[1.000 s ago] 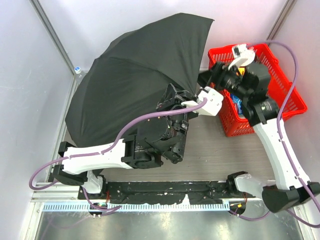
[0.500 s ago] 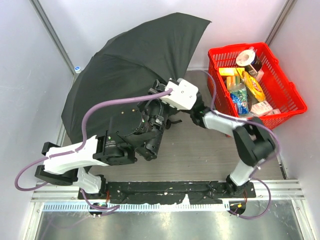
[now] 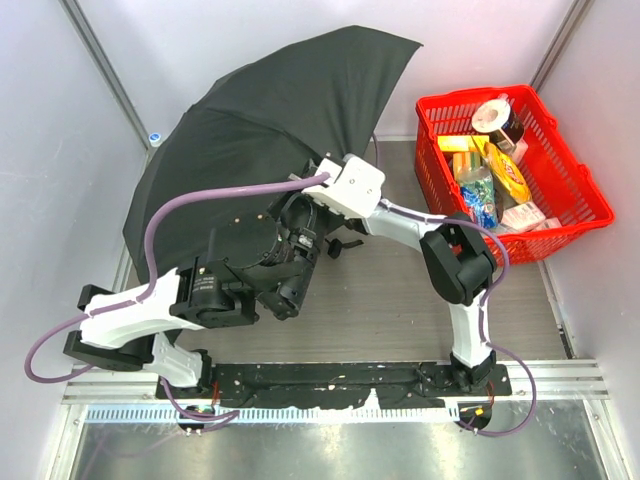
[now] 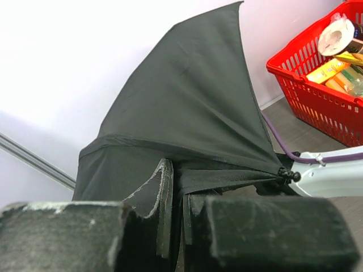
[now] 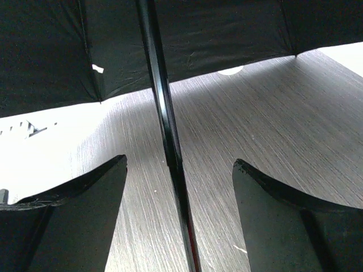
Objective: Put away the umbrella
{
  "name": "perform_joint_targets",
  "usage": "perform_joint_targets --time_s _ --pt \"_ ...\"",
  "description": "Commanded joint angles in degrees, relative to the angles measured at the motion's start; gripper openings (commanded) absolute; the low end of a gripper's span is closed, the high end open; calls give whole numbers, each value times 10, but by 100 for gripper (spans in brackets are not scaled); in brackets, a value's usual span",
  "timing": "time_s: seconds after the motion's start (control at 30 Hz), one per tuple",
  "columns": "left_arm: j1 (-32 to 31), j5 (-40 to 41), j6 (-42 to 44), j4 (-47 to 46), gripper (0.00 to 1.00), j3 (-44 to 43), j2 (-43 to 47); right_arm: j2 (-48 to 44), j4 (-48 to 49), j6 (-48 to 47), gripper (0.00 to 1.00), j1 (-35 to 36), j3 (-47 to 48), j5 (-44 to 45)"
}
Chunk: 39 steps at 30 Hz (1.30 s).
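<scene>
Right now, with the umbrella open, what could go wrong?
The left gripper has its jaws shut on the umbrella's thin hem: a pull may tear it or slip off.
The right gripper has jaws open around the shaft, not gripping: the canopy could swing.
The canopy's edge is close to the red basket and might knock it.

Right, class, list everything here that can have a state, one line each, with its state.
umbrella: open, canopy spread.
left end effector: shut on the umbrella's fabric edge.
right end effector: open, straddling the shaft.
red basket: upright, holding packaged goods.
</scene>
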State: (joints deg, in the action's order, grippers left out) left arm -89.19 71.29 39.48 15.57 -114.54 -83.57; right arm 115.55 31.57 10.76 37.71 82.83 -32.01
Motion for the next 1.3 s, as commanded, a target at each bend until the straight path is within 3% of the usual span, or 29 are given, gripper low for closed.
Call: perform_joint_targets --time_s 0.0,0.1,0.2,0.27,0.37,0.43,0.47,0.5,0.57,0.6,0.73,0.87,1.1,1.27 --pt "-2 -10 -53 1 10 -19 39 0 -54 14 80 -2 91 6" --pt "-3 -29 -84 16 10 -25 51 50 -93 13 77 14 166 -45" --pt "-3 -35 -95 25 11 -27 57 92 -91 -3 70 37 202 -29" --pt "-3 -34 -98 30 11 -30 59 107 -95 -5 60 49 225 -12" --pt "-3 -42 -120 52 13 -30 68 94 -74 -5 31 63 212 23" --pt "-3 -53 -145 82 24 -41 77 68 -69 -5 13 66 194 60" --pt "-4 -62 -161 103 36 -51 82 47 -74 -5 3 66 191 81" --pt "-4 -77 -181 128 55 -61 87 37 -84 -6 1 67 190 93" --pt "-4 -123 -238 189 91 -100 92 8 -125 -16 1 66 205 131" --pt "-4 -147 -265 220 99 -129 93 3 -155 -22 1 65 212 135" --pt "-4 -254 -344 340 100 -254 93 -10 -251 -21 1 60 269 181" --pt "-4 -321 -358 315 100 -249 150 -11 -312 45 1 35 327 208" --pt "-3 -309 -314 311 100 -223 170 -44 -403 143 1 -16 363 276" --pt "-4 -203 -254 285 98 -136 173 -79 -407 195 1 -41 373 318"
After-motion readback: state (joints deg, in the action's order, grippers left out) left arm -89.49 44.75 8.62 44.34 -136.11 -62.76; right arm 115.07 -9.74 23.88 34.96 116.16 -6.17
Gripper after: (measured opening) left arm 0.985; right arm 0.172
